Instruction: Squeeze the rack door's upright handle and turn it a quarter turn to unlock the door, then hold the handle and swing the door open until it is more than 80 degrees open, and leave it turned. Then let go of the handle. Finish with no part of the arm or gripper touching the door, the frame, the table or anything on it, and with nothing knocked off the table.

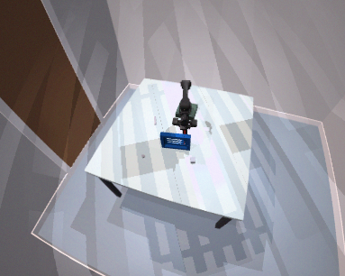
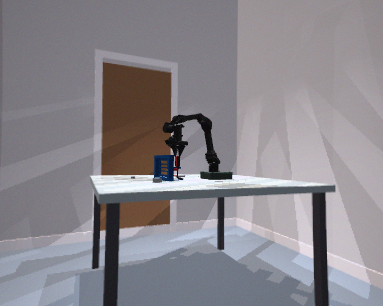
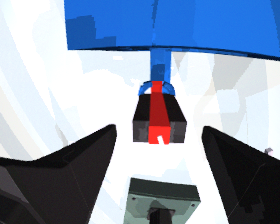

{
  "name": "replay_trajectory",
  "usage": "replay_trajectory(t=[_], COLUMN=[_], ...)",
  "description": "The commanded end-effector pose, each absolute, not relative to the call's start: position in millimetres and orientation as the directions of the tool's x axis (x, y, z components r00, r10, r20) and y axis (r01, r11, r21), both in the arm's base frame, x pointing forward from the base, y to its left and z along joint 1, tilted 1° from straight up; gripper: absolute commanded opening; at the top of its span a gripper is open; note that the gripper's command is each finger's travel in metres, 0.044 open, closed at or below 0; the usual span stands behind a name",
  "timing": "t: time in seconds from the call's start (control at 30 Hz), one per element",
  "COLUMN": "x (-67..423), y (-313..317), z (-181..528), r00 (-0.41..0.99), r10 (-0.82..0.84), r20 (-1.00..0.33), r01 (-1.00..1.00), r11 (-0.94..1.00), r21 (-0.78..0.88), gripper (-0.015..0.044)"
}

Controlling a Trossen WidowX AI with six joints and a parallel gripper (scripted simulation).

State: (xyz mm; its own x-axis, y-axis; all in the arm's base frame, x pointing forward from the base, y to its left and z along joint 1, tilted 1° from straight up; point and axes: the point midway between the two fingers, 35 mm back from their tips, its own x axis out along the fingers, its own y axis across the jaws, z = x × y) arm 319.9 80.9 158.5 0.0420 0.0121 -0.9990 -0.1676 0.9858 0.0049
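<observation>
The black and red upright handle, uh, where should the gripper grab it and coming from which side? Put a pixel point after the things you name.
Grip the upright black-and-red handle [image 3: 159, 131] by its two black side faces, probably best coming down from above. It is a narrow upright block whose top faces the gripper [image 1: 185, 126] [image 2: 177, 154] [image 3: 159, 131], with space on both sides for the open fingers, while the blue rack stands close behind it.
</observation>
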Motion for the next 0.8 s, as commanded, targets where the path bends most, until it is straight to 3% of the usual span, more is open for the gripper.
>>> replay_trajectory(t=[0.0,0.77], x=[320.0,319.7], y=[81.6,81.2], z=[150.6,113.1], r00=[0.04,0.041], r10=[0.014,0.013], r20=[-0.999,-0.999], r01=[-0.17,-0.163], r11=[0.985,0.987], r21=[0.007,0.006], gripper=[0.03,0.03])
